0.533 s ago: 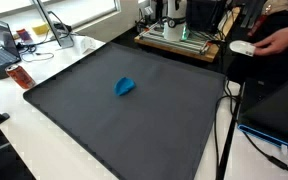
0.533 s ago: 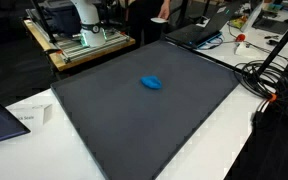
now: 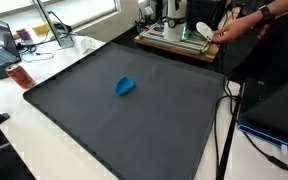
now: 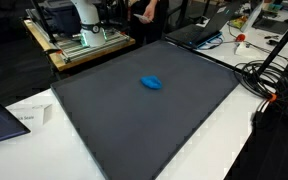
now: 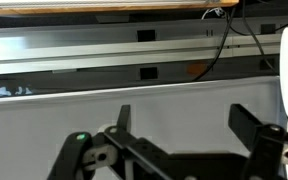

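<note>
The end effector (image 5: 184, 128) shows only in the wrist view. Its two dark fingers (image 5: 123, 117) are spread wide with nothing between them, and they point down at a grey surface, with metal rails (image 5: 94, 45) and a black cable (image 5: 224, 45) beyond its edge.

The blue lump (image 3: 125, 87) lies alone near the middle of the dark mat (image 3: 134, 135), which covers most of the white counter (image 3: 44, 122). Both exterior views show it there (image 4: 151, 83), well apart from the robot's base at the mat's far edge.

In an exterior view a person's hand (image 3: 234, 27) holds a white thing (image 3: 203, 30) beside that base. A sheet (image 4: 26, 118) on the counter, just off the mat's corner, carries print too small to read.
</note>
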Controlling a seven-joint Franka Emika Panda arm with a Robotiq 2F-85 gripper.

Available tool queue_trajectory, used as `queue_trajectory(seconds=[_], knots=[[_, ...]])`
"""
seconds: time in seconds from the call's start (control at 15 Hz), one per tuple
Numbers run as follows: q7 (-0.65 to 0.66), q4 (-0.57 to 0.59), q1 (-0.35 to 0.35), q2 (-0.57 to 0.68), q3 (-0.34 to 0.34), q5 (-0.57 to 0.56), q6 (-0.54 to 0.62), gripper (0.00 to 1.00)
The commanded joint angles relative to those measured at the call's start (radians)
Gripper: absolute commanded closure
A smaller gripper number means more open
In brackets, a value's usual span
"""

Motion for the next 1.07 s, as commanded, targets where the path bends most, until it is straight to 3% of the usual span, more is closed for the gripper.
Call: queue_trajectory(seconds=[0.0, 0.53, 1.0], knots=[[-0.041, 0.011, 0.003, -0.005, 0.009, -0.009, 0.019, 0.00], [-0.313, 0.032, 0.063, -0.042, -0.061, 0.019, 0.161, 0.00], [-0.582, 0.037, 0.140, -0.065, -0.197, 0.064, 0.149, 0.00]])
